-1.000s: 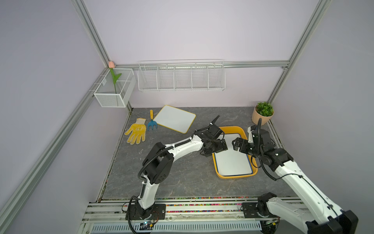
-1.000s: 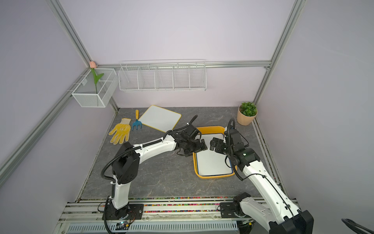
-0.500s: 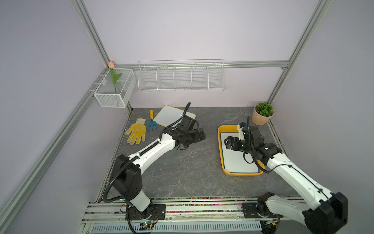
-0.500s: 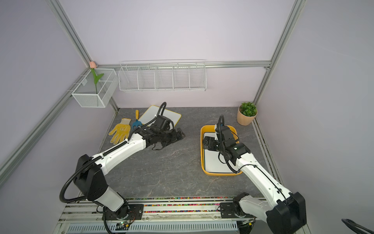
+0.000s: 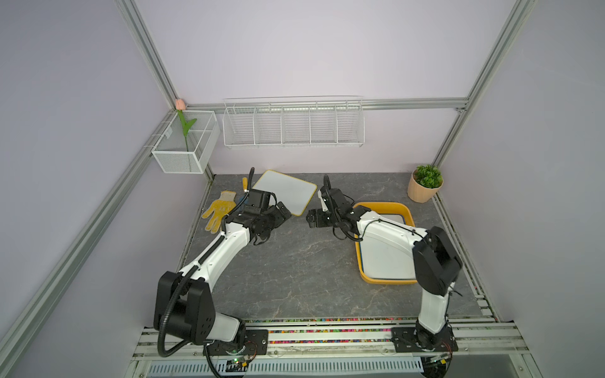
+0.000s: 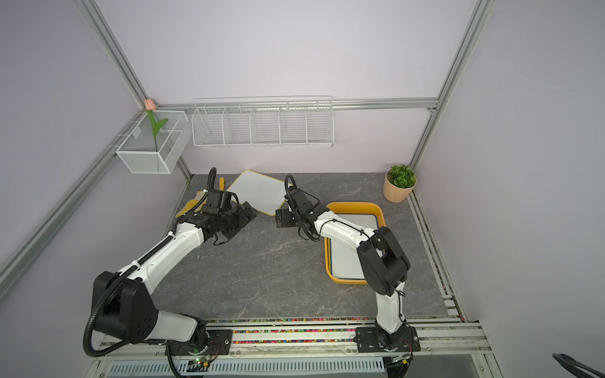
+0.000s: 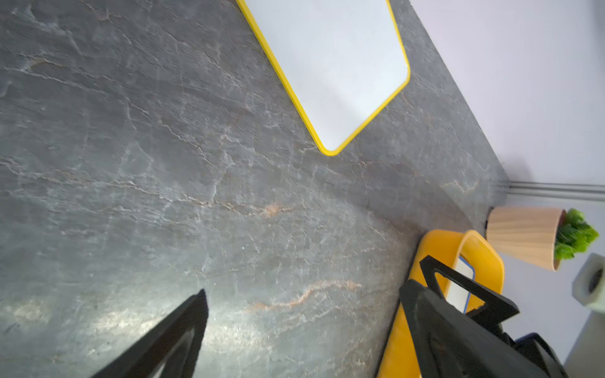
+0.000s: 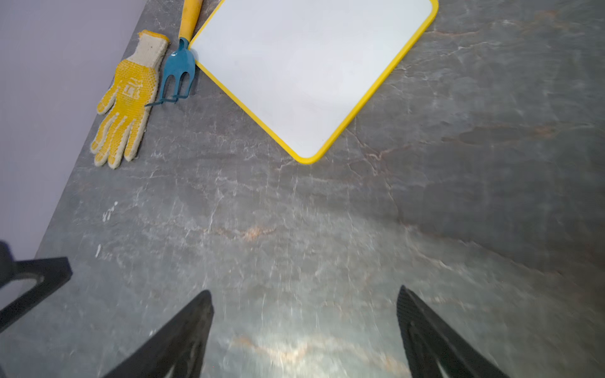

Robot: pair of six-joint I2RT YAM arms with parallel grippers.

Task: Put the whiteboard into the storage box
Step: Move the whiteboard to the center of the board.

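Both arms are reaching over a dark, marble-veined table [image 5: 294, 275] inside a booth of pale lilac walls and aluminium rails. The left pincer [image 7: 311, 281] is standing wide with nothing between its fingers, and the right pincer [image 8: 303, 289] is likewise gaping and carrying nothing. Just behind the right pincer, under that arm's forearm, the storage box [image 5: 381, 205] is sitting flat and holding a blue-edged whiteboard [image 5: 386, 261] that is lying inside its low walls. A yellow-framed whiteboard [image 5: 288, 193] is lying flat on the table just ahead of both pincers, with its near corner pointing into the gap between them and touching neither. Beyond that board from the right pincer, a blue garden fork [image 8: 178, 70] is resting against the board's edge, with a yellow work glove [image 8: 122, 98] just beside it. A mark on the glove's back is too blurred to read. Well past the storage box from the right pincer, a peach pot [image 5: 422, 191] is holding a small green plant. On the wall far ahead of both pincers, a white wire rack [image 5: 293, 126] is hanging. Beside it, a white mesh basket [image 5: 183, 157] is carrying a pink tulip [image 5: 180, 104].
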